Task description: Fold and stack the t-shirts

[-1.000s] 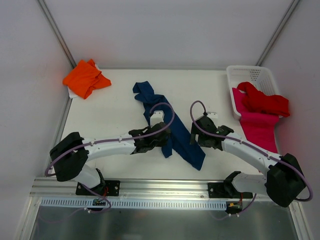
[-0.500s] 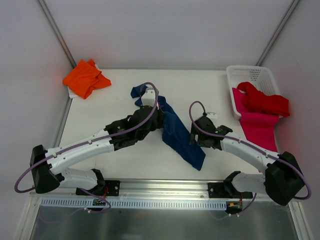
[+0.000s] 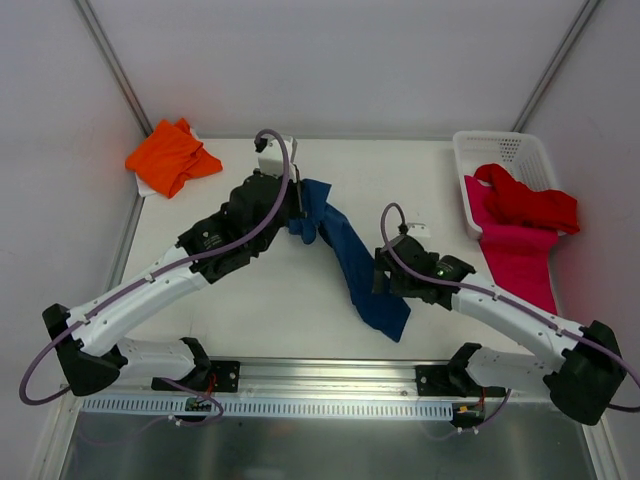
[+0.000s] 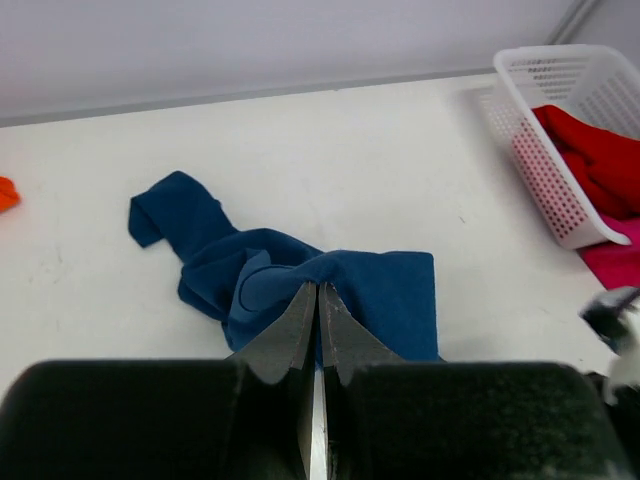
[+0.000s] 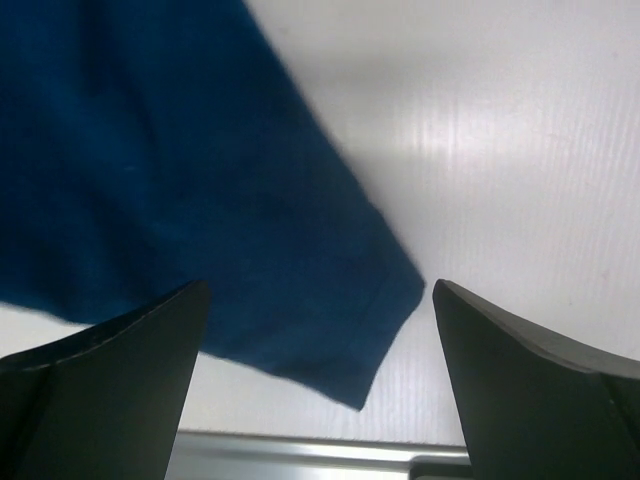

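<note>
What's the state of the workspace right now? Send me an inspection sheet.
Surface: white table; no damage seen.
Job's things: navy t-shirt in a rumpled strip mid-table; orange t-shirt bunched at the far left corner; red t-shirt on pink t-shirt, both spilling from the white mesh basket.
Clutter: white scrap under the orange t-shirt; cannot tell what.
Grippers: left gripper shut on the navy t-shirt's middle; right gripper open over its near corner.
Cables: purple cable looping above each wrist.
Surroundings: pale walls, metal frame posts.
</note>
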Controlling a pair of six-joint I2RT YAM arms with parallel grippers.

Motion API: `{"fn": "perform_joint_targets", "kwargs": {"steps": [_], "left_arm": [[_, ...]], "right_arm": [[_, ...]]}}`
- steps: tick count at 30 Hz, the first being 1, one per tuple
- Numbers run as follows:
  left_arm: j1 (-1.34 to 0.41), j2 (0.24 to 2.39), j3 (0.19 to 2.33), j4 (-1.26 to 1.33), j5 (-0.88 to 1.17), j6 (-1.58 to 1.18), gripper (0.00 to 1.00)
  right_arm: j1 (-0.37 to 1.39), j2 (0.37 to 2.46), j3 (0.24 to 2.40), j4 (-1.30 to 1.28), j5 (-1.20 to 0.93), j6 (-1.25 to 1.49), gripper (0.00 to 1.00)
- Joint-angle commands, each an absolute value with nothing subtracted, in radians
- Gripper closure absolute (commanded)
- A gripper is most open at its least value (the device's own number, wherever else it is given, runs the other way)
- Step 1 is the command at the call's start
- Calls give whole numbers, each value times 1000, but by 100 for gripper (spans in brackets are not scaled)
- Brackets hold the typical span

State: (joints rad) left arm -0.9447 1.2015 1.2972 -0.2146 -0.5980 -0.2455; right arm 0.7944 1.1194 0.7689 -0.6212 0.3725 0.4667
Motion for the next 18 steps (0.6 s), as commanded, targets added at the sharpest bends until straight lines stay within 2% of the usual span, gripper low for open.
{"fn": "perform_joint_targets", "kwargs": {"steps": [1,5,11,18], "left_arm": [[-893,1184,1328,-222,-548,-190,100],[-833,1198,1365,-227,-496,-169,100],[-764,1261,1425,-250,-440,-172,100],[-712,1282,1419,-253,-387,-206,100]], "right_arm": [[895,1052,891,-701,413,528,1],[994,1052,1000,-779,477,557,1],[1118,1098,1046,-796,514,603,0],[1186,1183,905,-718,509,713,0]]}}
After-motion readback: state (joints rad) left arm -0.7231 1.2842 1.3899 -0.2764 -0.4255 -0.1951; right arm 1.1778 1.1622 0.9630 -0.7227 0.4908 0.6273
